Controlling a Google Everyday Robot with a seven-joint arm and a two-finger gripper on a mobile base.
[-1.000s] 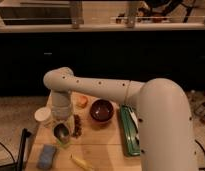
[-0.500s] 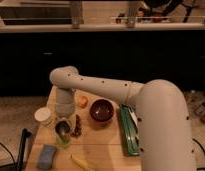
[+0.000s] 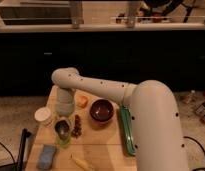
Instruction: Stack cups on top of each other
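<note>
Wooden table (image 3: 103, 147) before a dark counter | grey cup (image 3: 62, 128) sat in green cup (image 3: 63, 139), front left | tool (image 3: 63, 121) directly above them, finger state: cannot tell | step judged: seating the stack | next: let go, lift straight up.

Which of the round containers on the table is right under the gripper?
The grey cup, sitting in the lime-green cup, directly below the gripper; the white cup and red bowl stand off to either side.
</note>
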